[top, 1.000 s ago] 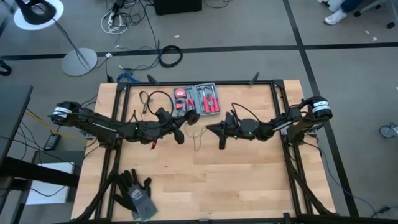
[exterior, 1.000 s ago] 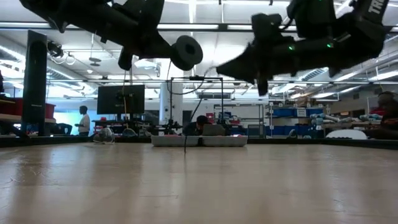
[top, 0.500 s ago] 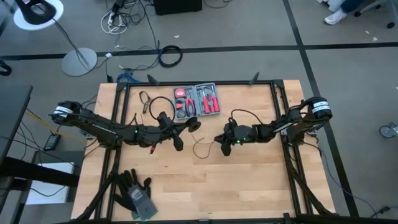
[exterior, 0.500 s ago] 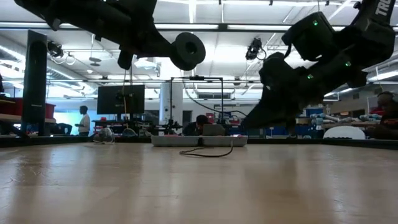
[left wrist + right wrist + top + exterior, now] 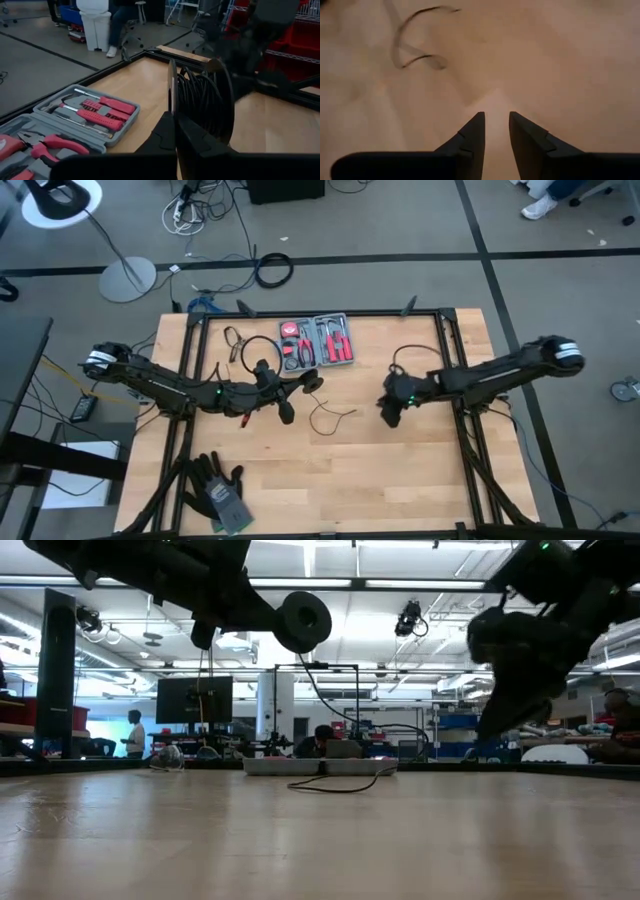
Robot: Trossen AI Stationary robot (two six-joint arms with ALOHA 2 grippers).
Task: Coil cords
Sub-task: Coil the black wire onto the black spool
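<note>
The cord is a thin black wire wound on a round black disc [image 5: 312,380], which also shows in the low view [image 5: 303,622]. My left gripper [image 5: 300,385] is shut on this disc, well above the table. The wire's loose end [image 5: 330,417] lies curled on the wood and shows in the low view [image 5: 335,785] and the right wrist view [image 5: 415,35]. My right gripper [image 5: 390,412] is to the right of that end, tipped down. It is a little open and empty [image 5: 496,125]. My left gripper pinches the thin rim of the disc's near flange [image 5: 171,100] between its two fingers, which come at it edge-on. The disc stands on edge, lifted clear of the table, with several turns of wire [image 5: 200,100] wound on it.
A grey case of red tools [image 5: 318,343] lies open at the table's far side, just beyond the disc. A loop of black cable [image 5: 245,340] lies at the far left. Dark gloves [image 5: 218,490] lie at the near left corner. Bare wood lies in the near middle.
My right gripper has dipped toward the table and then gone toward the table's right edge, away from the wire. The wire's free end, which hung down to the table, now lies curled on the wood. My left gripper and the disc have kept almost still.
</note>
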